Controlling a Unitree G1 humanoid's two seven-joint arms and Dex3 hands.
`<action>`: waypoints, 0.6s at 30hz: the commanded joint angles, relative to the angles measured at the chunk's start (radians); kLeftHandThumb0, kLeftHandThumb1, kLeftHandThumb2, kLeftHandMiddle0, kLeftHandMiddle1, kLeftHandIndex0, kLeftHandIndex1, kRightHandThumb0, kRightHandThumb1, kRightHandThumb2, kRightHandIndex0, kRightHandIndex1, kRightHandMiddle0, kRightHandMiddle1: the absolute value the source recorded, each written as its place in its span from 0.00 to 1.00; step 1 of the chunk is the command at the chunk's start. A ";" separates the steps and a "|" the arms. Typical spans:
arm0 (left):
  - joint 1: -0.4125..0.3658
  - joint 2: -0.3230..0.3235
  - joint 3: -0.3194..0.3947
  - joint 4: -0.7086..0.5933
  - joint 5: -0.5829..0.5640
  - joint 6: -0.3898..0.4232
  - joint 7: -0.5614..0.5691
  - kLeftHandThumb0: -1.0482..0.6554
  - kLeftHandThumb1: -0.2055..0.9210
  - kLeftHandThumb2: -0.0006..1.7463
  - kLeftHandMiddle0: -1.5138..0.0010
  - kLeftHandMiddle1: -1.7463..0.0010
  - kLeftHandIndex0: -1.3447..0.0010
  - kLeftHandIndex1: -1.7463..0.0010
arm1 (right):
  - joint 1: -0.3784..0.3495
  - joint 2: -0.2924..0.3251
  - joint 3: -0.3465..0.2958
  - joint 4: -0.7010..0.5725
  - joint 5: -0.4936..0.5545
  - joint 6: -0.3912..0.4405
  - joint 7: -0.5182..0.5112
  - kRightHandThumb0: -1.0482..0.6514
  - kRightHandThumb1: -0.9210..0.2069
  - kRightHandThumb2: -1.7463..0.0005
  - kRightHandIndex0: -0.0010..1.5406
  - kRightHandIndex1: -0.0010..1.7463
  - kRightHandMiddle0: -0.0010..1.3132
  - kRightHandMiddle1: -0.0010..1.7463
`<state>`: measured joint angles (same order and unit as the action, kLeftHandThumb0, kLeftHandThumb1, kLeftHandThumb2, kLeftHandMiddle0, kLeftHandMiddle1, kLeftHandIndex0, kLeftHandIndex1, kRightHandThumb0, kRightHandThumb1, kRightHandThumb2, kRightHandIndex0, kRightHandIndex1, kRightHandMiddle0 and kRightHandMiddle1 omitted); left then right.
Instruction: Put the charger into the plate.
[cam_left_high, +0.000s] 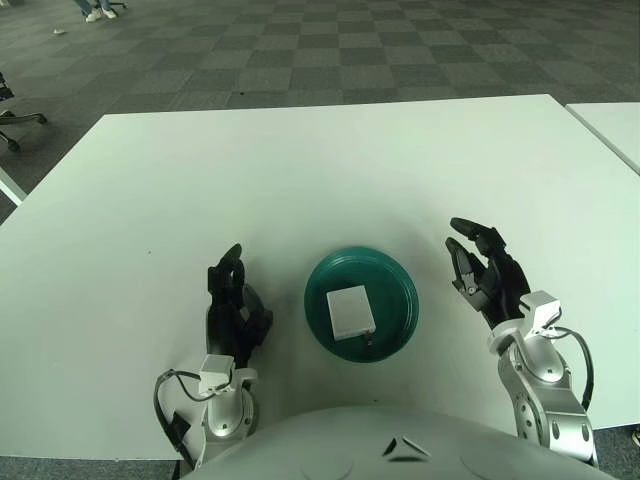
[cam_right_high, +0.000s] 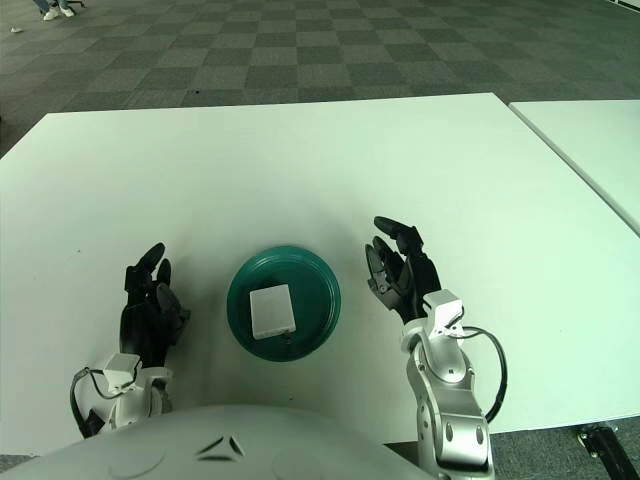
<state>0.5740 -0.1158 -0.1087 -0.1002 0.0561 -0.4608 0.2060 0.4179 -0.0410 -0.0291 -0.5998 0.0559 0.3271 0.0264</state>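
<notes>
The white charger (cam_left_high: 349, 311) lies flat inside the green plate (cam_left_high: 393, 282), so the task looks done, and the left hand (cam_left_high: 233, 311) and right hand (cam_left_high: 484, 274) flank it, fingers relaxed, holding nothing.

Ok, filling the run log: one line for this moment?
charger: in green plate | left hand: open, left of plate | right hand: open, right of plate

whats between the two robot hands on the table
The green plate with the white charger lying in it sits between the left robot hand and right robot hand, clear in the left eye view; bare table flanks it.
</notes>
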 joint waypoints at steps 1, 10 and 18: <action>0.032 -0.011 -0.021 0.044 0.008 0.035 -0.012 0.09 1.00 0.56 0.86 1.00 1.00 0.59 | 0.012 0.009 0.016 -0.024 -0.012 -0.012 -0.010 0.29 0.04 0.70 0.19 0.00 0.00 0.48; 0.019 -0.027 -0.007 0.131 -0.007 -0.001 -0.009 0.09 1.00 0.58 0.87 1.00 1.00 0.60 | -0.194 -0.062 0.050 0.936 -0.076 -0.534 0.087 0.23 0.01 0.63 0.17 0.00 0.00 0.37; 0.010 -0.004 0.011 0.143 -0.024 -0.031 -0.029 0.10 1.00 0.57 0.86 1.00 1.00 0.59 | -0.184 -0.053 0.093 0.994 -0.138 -0.720 0.022 0.17 0.00 0.59 0.15 0.00 0.00 0.33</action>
<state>0.5617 -0.1393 -0.1223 -0.0641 0.0556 -0.5158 0.2052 0.2980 -0.0635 0.0099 -0.1220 0.0413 -0.1316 0.0529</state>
